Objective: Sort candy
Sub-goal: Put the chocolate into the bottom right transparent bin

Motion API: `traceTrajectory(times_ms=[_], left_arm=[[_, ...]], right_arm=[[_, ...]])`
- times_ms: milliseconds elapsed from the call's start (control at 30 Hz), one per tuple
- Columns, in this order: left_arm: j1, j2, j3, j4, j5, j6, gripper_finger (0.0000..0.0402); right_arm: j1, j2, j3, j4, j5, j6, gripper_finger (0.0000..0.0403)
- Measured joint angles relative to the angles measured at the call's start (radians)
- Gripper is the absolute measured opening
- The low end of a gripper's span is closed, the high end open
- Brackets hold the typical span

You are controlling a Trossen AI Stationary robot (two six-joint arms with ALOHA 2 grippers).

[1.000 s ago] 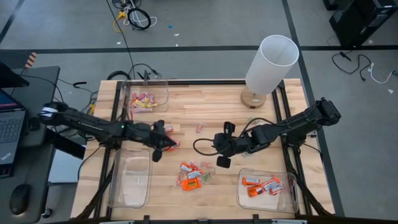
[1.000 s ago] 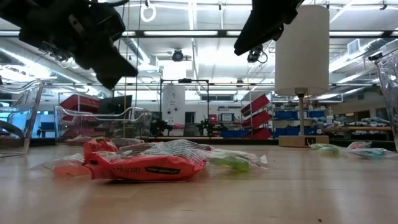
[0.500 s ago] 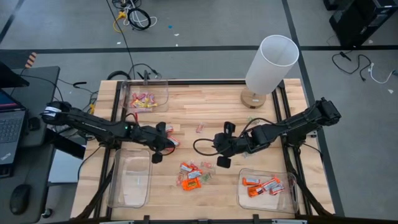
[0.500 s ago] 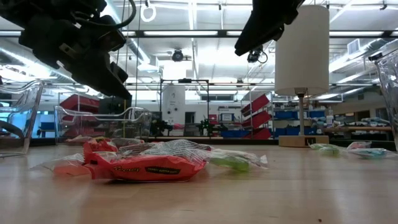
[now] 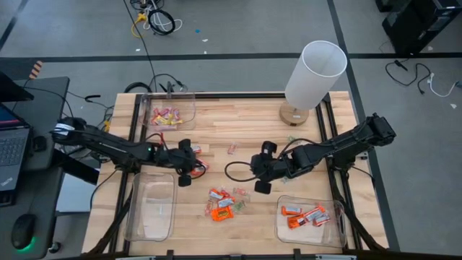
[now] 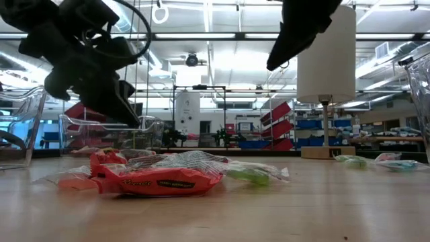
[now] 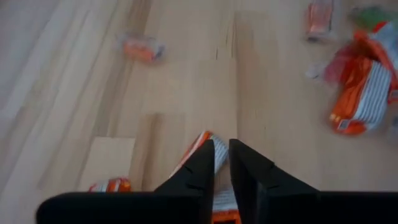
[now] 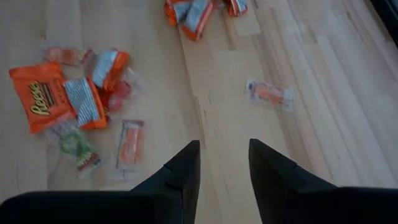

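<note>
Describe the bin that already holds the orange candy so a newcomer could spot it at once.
Start at the tall white lamp at the table's far right corner, then come straight toward the near edge. There sits a clear plastic bin holding bright orange wrappers. The near-left bin looks nearly empty, and the far-left one holds pink and yellow sweets.

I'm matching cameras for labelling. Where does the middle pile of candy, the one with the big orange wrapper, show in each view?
High view: the candy pile lies low in the picture, near the middle.
Low view: the pile lies left of centre, in the foreground.
Left wrist view: it is at the right edge.
Right wrist view: it is at the left.
Landmark: the lone sweet on bare wood, also seen in the left wrist view and the right wrist view.
</note>
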Motion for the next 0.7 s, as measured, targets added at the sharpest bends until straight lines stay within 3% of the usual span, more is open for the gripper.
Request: traceTrajectory(times_ms=[400,700], left_arm=[[0.000,0.076,0.000,0.011,-0.014,-0.022,0.0115],[0.000,0.111,0.000,0.023,-0.029,-0.024,0.0125]], right_arm=[[0.002,0.000,0.000,-0.061,0.000,0.055,0.0127],[0.000,0.000,0.000,-0.060,0.000,0.053,0.0144]])
